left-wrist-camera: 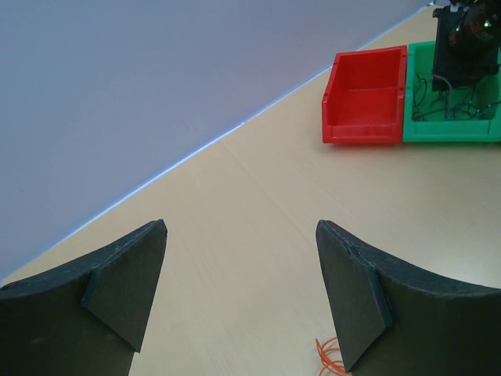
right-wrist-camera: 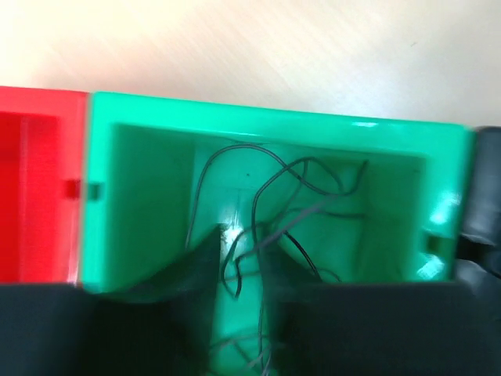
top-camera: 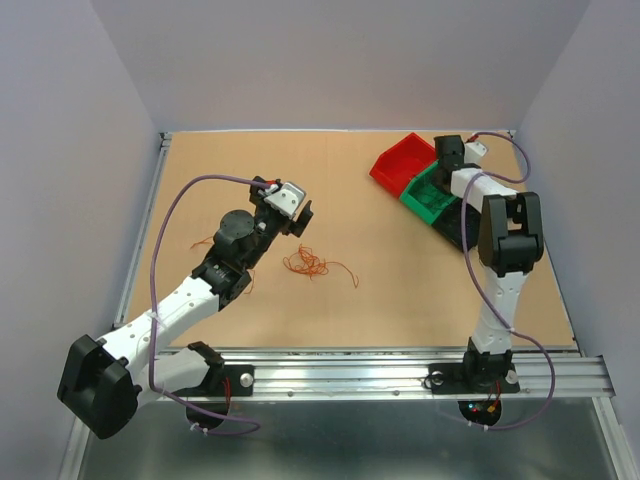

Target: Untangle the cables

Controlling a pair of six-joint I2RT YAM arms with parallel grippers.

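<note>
L tool (left-wrist-camera: 241, 235) is held above the worktop (top-camera: 400, 290), jaws wide apart. A bunch of orange cables (top-camera: 305, 263) is seen lying on the worktop, just at 6 o'clock of that tool in the top view. A small orange curl (top-camera: 203, 243) is seen at 9 o'clock of the bunch, by the L arm. R tool (right-wrist-camera: 239, 243) is held in the mouth of the green bin (right-wrist-camera: 274, 117), at approx. 1 o'clock on the worktop. Its jaws are seen a little apart, w/ a black cable (right-wrist-camera: 235, 274) hanging in the gap. More black cables (right-wrist-camera: 301, 176) are curled inside that bin. The red bin (right-wrist-camera: 35, 180) is set touching the green one, at 9 o'clock in the R wrist view.
</note>
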